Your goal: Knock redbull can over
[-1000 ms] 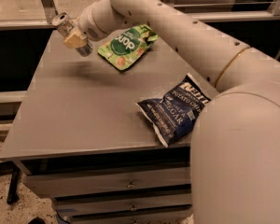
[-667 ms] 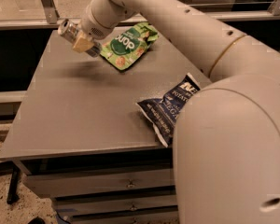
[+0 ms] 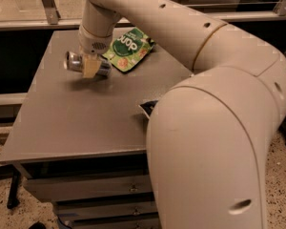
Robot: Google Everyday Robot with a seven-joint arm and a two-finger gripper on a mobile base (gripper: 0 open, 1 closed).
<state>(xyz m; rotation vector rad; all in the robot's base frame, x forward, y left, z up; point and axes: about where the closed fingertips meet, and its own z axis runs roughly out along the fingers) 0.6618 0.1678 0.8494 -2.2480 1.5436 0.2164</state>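
Camera view: having come nearer from the far-left corner of the table (image 3: pixel 62 128) since a second ago, now hovering over the far-left part, a little short of the far edge. Swinging the arm (image 3: pixel 219 128) across far more of the picture than before. Hiding nearly all of the chip bag (image 3: pixel 148 108), with just one dark corner peeking out near the table's middle. Leaving the green pouch (image 3: pixel 128 49) where it was, flat by the far edge.

Gripping the can (image 3: pixel 75 62) with the gripper (image 3: pixel 91 67), closed narrowly around its middle. Laying one tan pad (image 3: pixel 89 69) across the near side and keeping the other out of sight behind. Holding the can on its side, shiny rim pointing toward the left edge, just left of the pouch and apart from it. Casting a soft shadow on the table right below. Not showing whether the can is touching the surface or sitting just above it.
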